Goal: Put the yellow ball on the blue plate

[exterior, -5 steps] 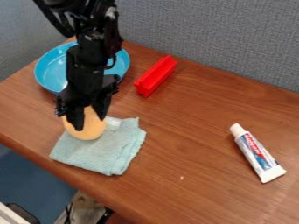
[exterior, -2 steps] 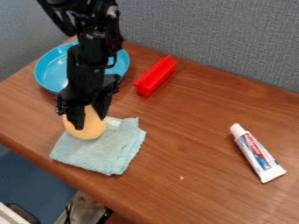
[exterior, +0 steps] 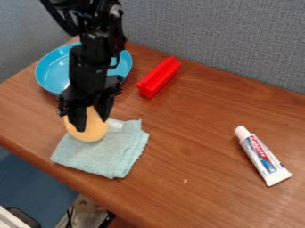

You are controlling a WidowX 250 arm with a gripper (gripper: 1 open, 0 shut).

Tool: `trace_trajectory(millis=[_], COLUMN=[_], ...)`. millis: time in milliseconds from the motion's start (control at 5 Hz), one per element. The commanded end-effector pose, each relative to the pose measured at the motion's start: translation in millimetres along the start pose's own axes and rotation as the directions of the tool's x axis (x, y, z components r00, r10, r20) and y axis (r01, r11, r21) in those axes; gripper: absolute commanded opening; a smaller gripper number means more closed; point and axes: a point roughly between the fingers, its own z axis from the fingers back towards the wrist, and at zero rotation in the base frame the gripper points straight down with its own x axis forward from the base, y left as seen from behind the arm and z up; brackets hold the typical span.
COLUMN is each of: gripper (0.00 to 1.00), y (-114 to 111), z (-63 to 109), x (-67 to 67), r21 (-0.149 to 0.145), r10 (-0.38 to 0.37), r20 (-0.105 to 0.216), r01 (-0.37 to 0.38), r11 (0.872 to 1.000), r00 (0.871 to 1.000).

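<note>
Jaws sit clamped on the yellow ball (exterior: 87, 131), which rests on the pale teal cloth (exterior: 105, 148) at the tabletop's (exterior: 202, 107) near-left part. Nothing has shifted over the last second: arm, gripper (exterior: 84, 118) and ball stay put. The grasp looks settled, so lifting toward the blue plate (exterior: 53, 69) just behind seems next.
</note>
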Motion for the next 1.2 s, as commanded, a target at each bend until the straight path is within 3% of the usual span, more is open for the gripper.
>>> trace_trajectory(millis=[0,1000], gripper=[0.00,0.00], y=[3.2,1.3], z=[0.2,0.5], x=[8.3,9.3], r21=[0.003,0.022], r10=[0.034,0.025], r20=[-0.006,-0.022], r01=[-0.034,-0.024], r11=[0.999,0.999], r00=[0.999,0.999])
